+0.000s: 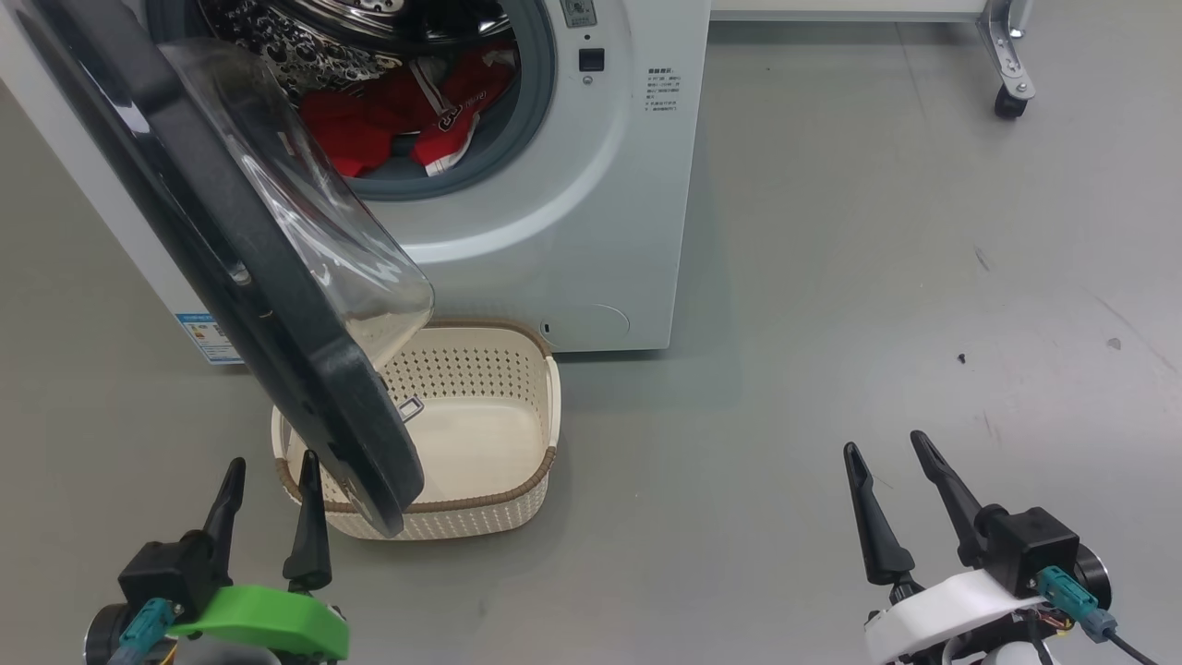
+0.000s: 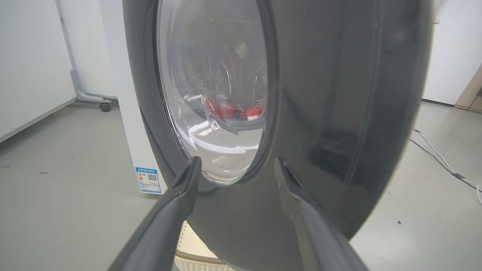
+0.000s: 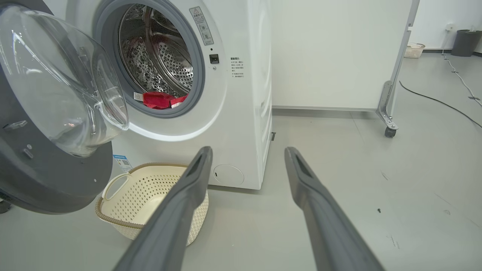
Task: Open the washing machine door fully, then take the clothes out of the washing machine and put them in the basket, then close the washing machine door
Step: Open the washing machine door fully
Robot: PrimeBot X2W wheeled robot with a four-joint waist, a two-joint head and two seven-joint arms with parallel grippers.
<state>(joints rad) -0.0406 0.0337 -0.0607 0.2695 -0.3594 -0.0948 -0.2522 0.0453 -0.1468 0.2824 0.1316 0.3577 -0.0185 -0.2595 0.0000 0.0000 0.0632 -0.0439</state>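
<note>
The white washing machine (image 1: 591, 212) stands ahead with its round black-rimmed door (image 1: 231, 268) swung partly out over the basket. Red clothes (image 1: 388, 115) lie low in the steel drum, seen too in the right wrist view (image 3: 158, 100). The cream basket (image 1: 517, 499) sits on the floor in front of the machine, partly hidden by the door. My left gripper (image 1: 273, 466) is open just in front of the door's lower edge, its outer face (image 2: 339, 113) close before the fingers. My right gripper (image 1: 886, 441) is open over bare floor, well right of the basket (image 3: 124, 195).
A wheeled frame leg with a caster (image 1: 1011, 97) stands at the far right, beside a white partition (image 3: 331, 56). Cables (image 3: 433, 99) trail over the grey floor to the right. A small basket (image 3: 414, 49) and a dark bin (image 3: 466, 42) stand far off.
</note>
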